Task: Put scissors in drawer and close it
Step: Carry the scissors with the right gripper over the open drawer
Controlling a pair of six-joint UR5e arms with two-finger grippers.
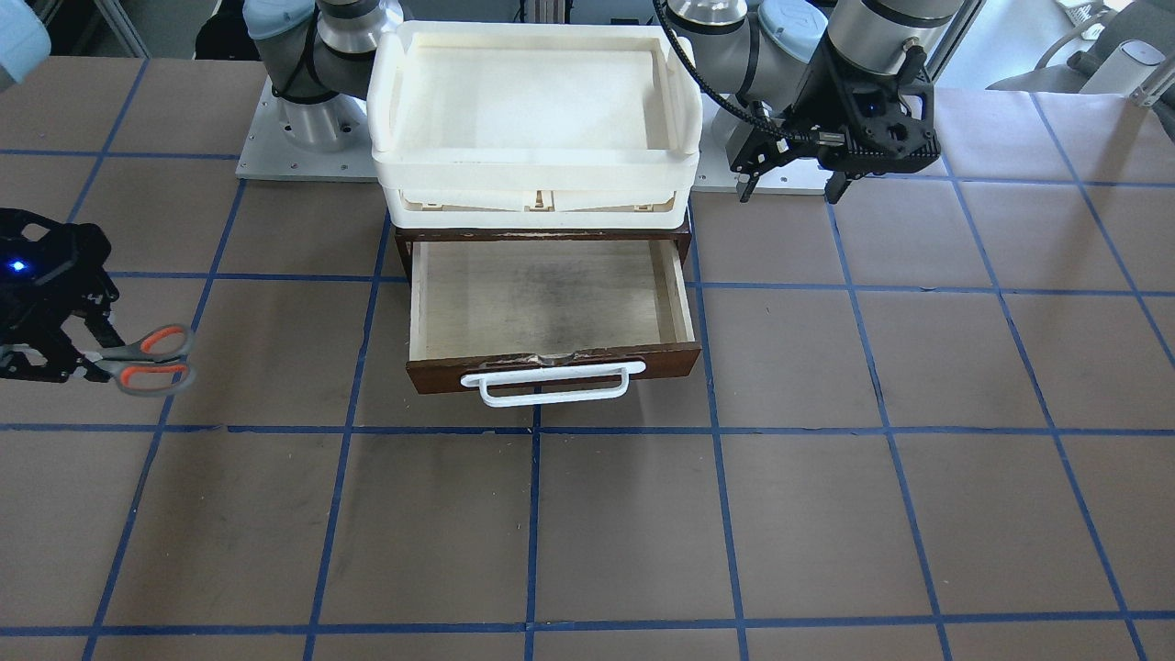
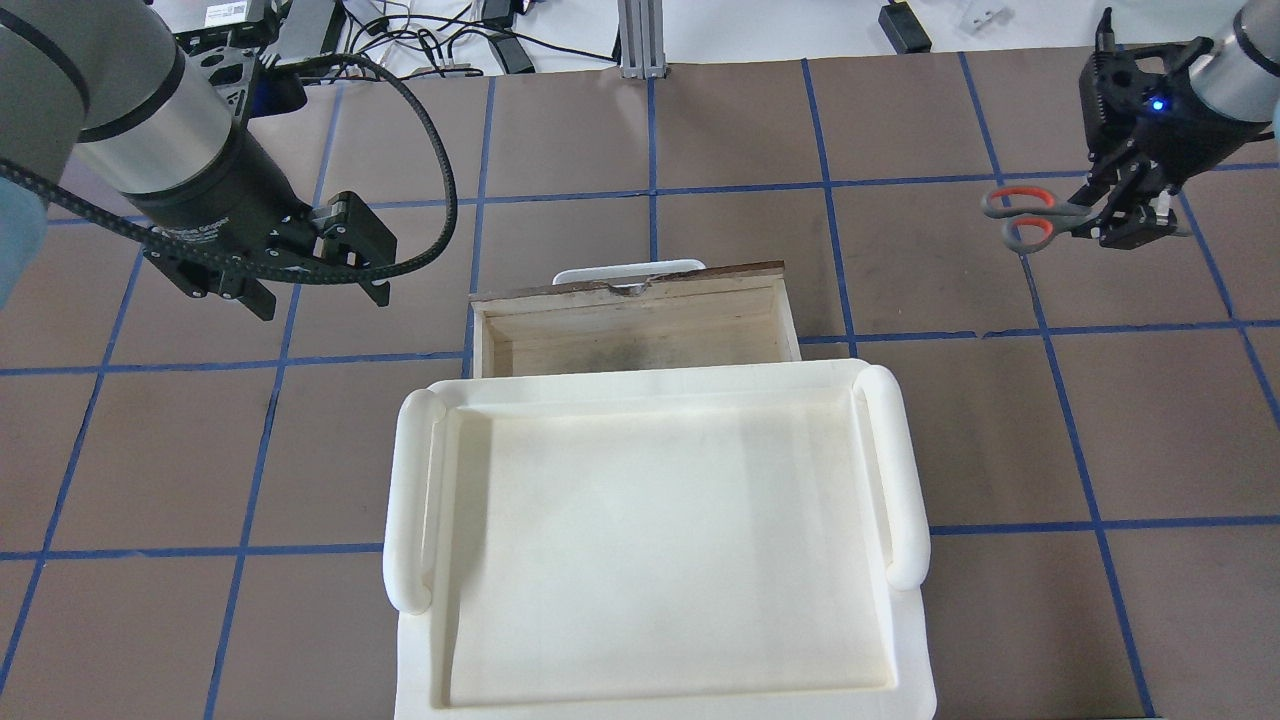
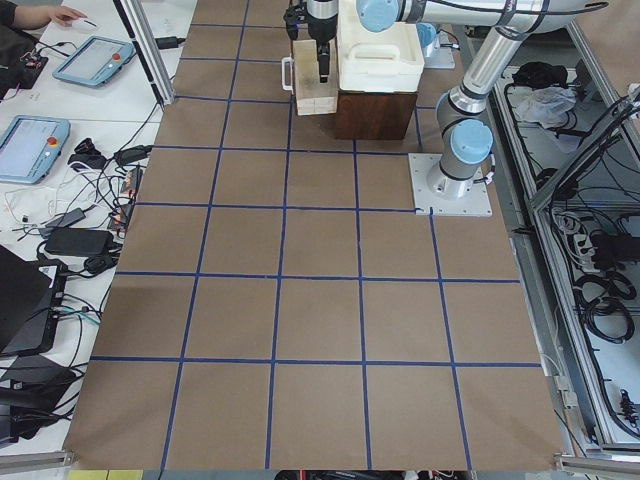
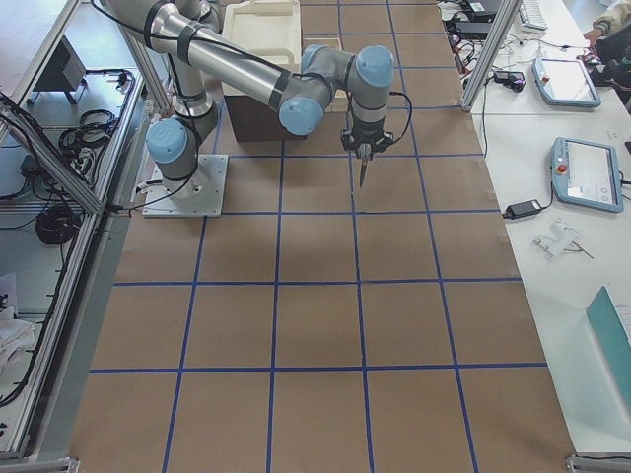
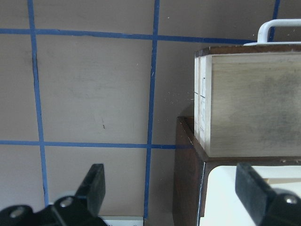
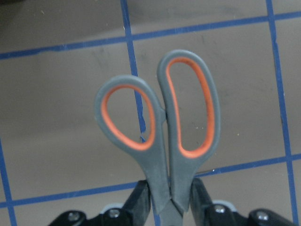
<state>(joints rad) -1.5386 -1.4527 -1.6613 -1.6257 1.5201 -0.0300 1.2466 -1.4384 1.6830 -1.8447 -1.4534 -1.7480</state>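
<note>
The scissors (image 1: 151, 360), grey with orange-red loops, hang in my right gripper (image 1: 87, 365), which is shut on them near the pivot, handles pointing away from the wrist (image 6: 164, 132). They are held above the table, far out to the side of the drawer, as the overhead view also shows (image 2: 1030, 215). The dark brown drawer (image 1: 670, 361) is pulled open, its pale plywood inside bare, with its white bar handle (image 1: 551, 381) in front. My left gripper (image 1: 794, 188) is open and empty, hovering beside the cabinet's other side (image 5: 174, 188).
A cream-white plastic tray (image 1: 537, 165) sits on top of the dark cabinet that houses the drawer. The table is brown with a blue tape grid. Both arm bases stand behind the cabinet.
</note>
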